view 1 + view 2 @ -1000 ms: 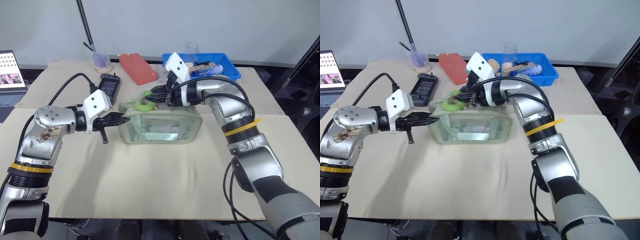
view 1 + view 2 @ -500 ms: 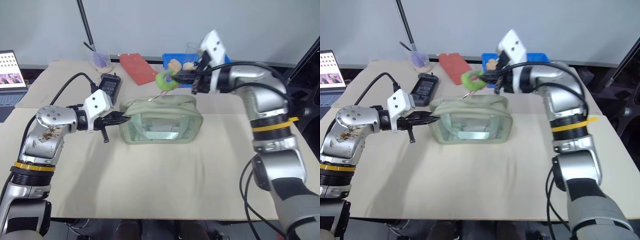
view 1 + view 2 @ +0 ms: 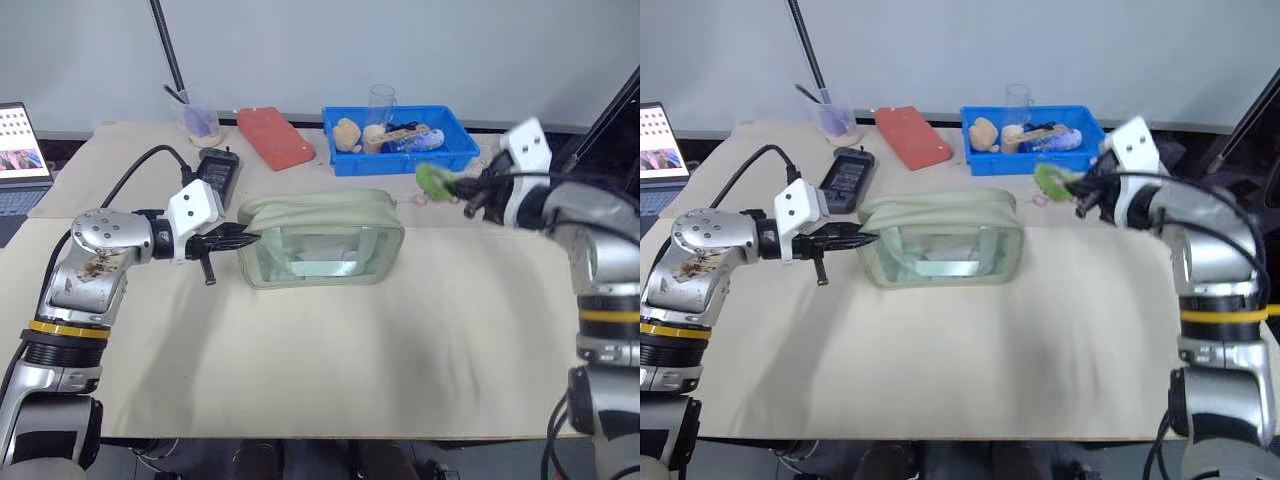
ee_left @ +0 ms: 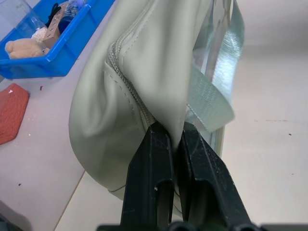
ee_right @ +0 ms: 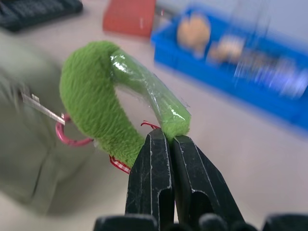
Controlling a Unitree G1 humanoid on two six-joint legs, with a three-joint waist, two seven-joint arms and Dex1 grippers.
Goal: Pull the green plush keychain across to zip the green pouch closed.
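Fuzzy plush keychain (image 5: pixel 94 113); matt fabric pouch (image 3: pixel 320 212), clear plastic sides.

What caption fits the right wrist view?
Right gripper pinches the green plush keychain, its pink ring hooked to a metal pull by the green pouch.

We lose part of the green pouch (image 4: pixel 125 86) past the top edge of the left wrist view, and its fold of fabric vanishes between the pressed-together fingers (image 4: pixel 150 183) of the left claw (image 4: pixel 169 144). In the right wrist view the blue tray (image 5: pixel 250 72) at the far edge of the surface is smeared, so we cannot name its contents, and the pouch beside it is a blurred mass. The keychain's (image 5: pixel 115 101) pink cord (image 5: pixel 72 139) partly hides behind the plush. The laptop (image 3: pixel 22 150) at the surface's far left corner is cut by the frame edge.
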